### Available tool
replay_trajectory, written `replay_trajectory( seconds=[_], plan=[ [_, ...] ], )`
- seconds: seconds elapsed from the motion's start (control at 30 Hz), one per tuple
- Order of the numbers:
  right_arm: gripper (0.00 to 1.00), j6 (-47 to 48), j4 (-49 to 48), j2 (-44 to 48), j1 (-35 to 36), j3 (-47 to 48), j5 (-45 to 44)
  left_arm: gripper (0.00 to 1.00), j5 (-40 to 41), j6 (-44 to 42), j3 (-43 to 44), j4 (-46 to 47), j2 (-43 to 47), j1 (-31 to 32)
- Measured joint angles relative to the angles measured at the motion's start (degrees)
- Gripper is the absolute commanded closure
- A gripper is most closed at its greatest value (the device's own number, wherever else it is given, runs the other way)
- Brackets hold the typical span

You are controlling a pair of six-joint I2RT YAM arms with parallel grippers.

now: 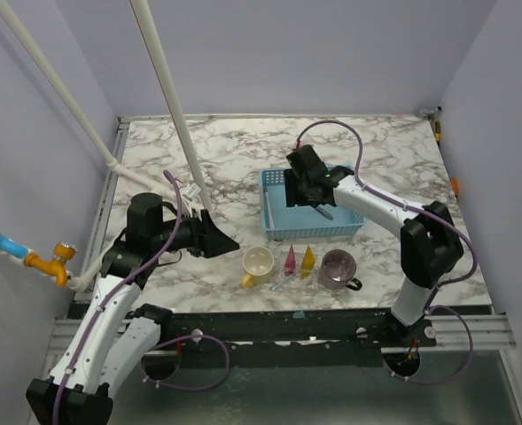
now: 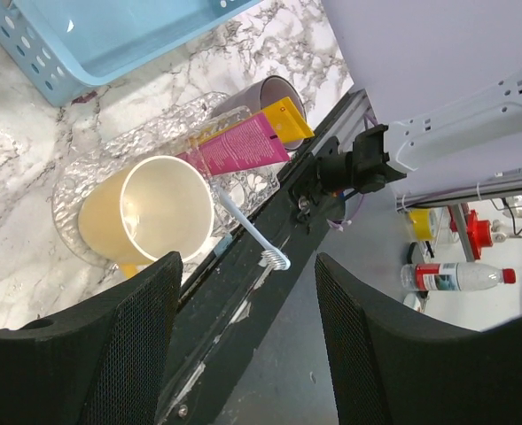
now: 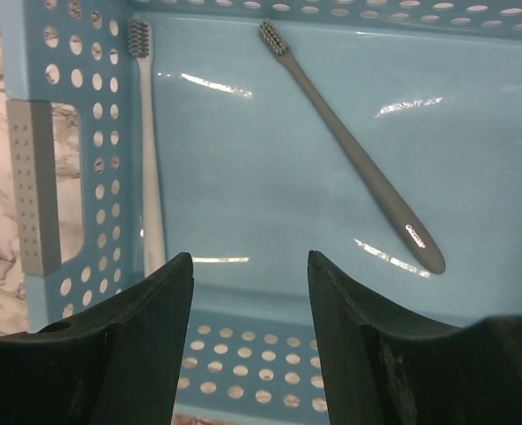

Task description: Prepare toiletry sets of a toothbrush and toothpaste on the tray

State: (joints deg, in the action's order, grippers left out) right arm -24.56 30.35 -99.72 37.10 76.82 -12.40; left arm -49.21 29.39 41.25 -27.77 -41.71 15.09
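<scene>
Left gripper [image 2: 247, 345]: jaws apart, empty, just beside the clear tray [image 2: 79, 173]. On the tray: yellow mug [image 2: 150, 212], pink tube [image 2: 243, 146], yellow tube [image 2: 285, 118]. Purple mug [image 2: 283, 88] is beside the tubes. Pale-blue stick [image 2: 243, 226] lies at the tray edge, tip unclear. Right gripper [image 3: 250, 328]: jaws apart, empty, over the blue basket [image 3: 30, 177]. Pale brush [image 3: 150, 159] and grey brush [image 3: 349, 146] are inside it, with the pale handle's end hidden by a finger.

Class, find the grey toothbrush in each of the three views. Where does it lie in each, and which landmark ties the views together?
Top external: the grey toothbrush lies inside the basket, toward its near wall.
Left wrist: not in it; only a corner of the basket shows, top left.
Right wrist: it slants across the floor, bristles at the top, handle toward the lower right.
Shared landmark: the basket.
</scene>
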Motion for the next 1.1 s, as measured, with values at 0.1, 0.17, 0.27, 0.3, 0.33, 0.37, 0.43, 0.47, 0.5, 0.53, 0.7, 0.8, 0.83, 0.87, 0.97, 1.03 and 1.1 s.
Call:
replay_trajectory(
  seconds=[0.1, 0.17, 0.27, 0.3, 0.33, 0.37, 0.43, 0.47, 0.5, 0.53, 0.7, 0.8, 0.83, 0.87, 0.97, 1.03, 1.1],
  plan=[
    [0.42, 0.04, -0.50, -3.32, -0.74, 1.16, 0.09, 0.38, -0.04, -0.07, -0.33, 0.28, 0.72, -0.09],
    [0.42, 0.17, -0.57, -5.35, -1.18, 2.23, 0.04, 0.38, -0.04, -0.15, -0.66, 0.26, 1.07, -0.13],
    [0.42, 0.48, -0.63, -8.09, -1.90, 3.96, 0.04, 0.38, -0.02, -0.42, -1.16, 0.17, 1.60, -0.13],
    [0.42, 0.66, -0.59, -8.90, -2.21, 4.57, 0.04, 0.38, -0.02, -0.52, -1.36, 0.15, 1.90, -0.13],
    [0.42, 0.85, -0.61, -9.66, -2.54, 5.14, 0.00, 0.38, -0.02, -0.57, -1.49, 0.15, 2.16, -0.13],
    [0.42, 1.11, -0.59, -10.43, -2.93, 5.75, -0.11, 0.38, 0.02, -0.61, -1.66, 0.09, 2.58, -0.13],
    [0.42, 1.79, -0.59, -11.76, -3.87, 6.78, -0.26, 0.38, 0.04, -0.79, -1.81, -0.24, 3.37, -0.13],
    [0.41, 2.21, -0.52, -12.28, -4.37, 7.21, -0.28, 0.38, 0.04, -0.87, -1.86, -0.28, 3.65, -0.13],
    [0.41, 2.60, -0.55, -12.83, -4.96, 7.56, -0.28, 0.38, 0.04, -0.96, -1.86, -0.33, 3.85, -0.13],
    [0.41, 3.08, -0.55, -13.31, -5.57, 7.89, -0.24, 0.38, 0.04, -1.01, -1.86, -0.35, 4.04, -0.13],
    [0.40, 5.11, -0.61, -15.45, -7.52, 8.35, -0.20, 0.38, 0.04, -1.22, -1.90, -0.63, 4.17, -0.13],
    [0.40, 5.79, -0.61, -16.50, -7.93, 8.35, 0.13, 0.38, 0.04, -1.31, -2.05, -0.66, 4.28, -0.13],
    [0.40, 6.01, -0.63, -16.76, -7.96, 8.35, 0.31, 0.38, 0.04, -1.33, -2.10, -0.68, 4.33, -0.13],
    [0.40, 6.23, -0.66, -17.07, -7.98, 8.33, 0.59, 0.38, 0.04, -1.36, -2.16, -0.68, 4.42, -0.13],
    [0.40, 6.67, -0.76, -18.10, -7.98, 8.22, 1.44, 0.38, 0.04, -1.38, -2.32, -0.72, 4.74, -0.15],
    [0.40, 6.73, -0.94, -18.27, -7.98, 8.15, 1.81, 0.38, 0.04, -1.40, -2.38, -0.72, 5.05, -0.13],
    [0.41, 6.86, -1.18, -18.27, -7.98, 8.13, 2.29, 0.38, 0.04, -1.40, -2.38, -0.72, 5.20, -0.13]
  ],
)
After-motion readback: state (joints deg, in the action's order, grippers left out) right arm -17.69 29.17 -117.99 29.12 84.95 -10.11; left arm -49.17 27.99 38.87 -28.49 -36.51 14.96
